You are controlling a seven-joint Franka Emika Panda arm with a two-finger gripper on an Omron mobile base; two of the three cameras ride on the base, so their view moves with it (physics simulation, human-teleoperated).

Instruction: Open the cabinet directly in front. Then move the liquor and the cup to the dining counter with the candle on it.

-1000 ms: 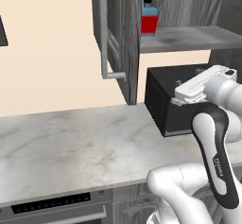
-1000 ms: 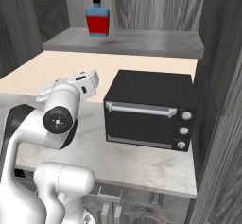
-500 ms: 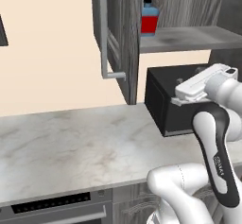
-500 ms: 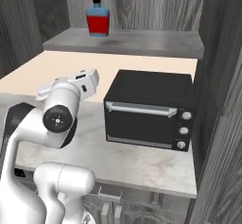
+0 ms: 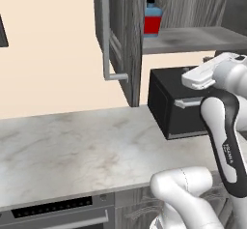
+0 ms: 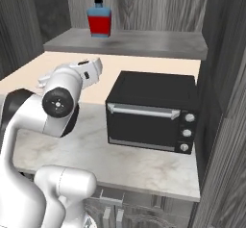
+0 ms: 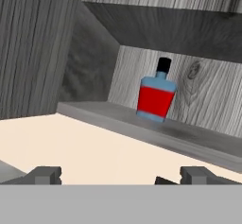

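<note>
Liquor (image 7: 156,98) upright on the open cabinet (image 5: 117,39) shelf, above and ahead of the end effector (image 7: 120,175), whose fingers are spread wide and empty, apparently lined up for a reach to the left of the microwave (image 6: 151,111).

— What colours do we see on the liquor (image 7: 156,98)?
— Blue shoulders, red label, black neck and cap.
— And the cabinet (image 5: 120,35)?
— Dark grey wood grain, with a silver bar handle (image 5: 107,39).
— Below it we have a black microwave (image 6: 151,110) on a light grey veined marble counter (image 5: 72,150), against a cream wall (image 5: 48,49).
</note>
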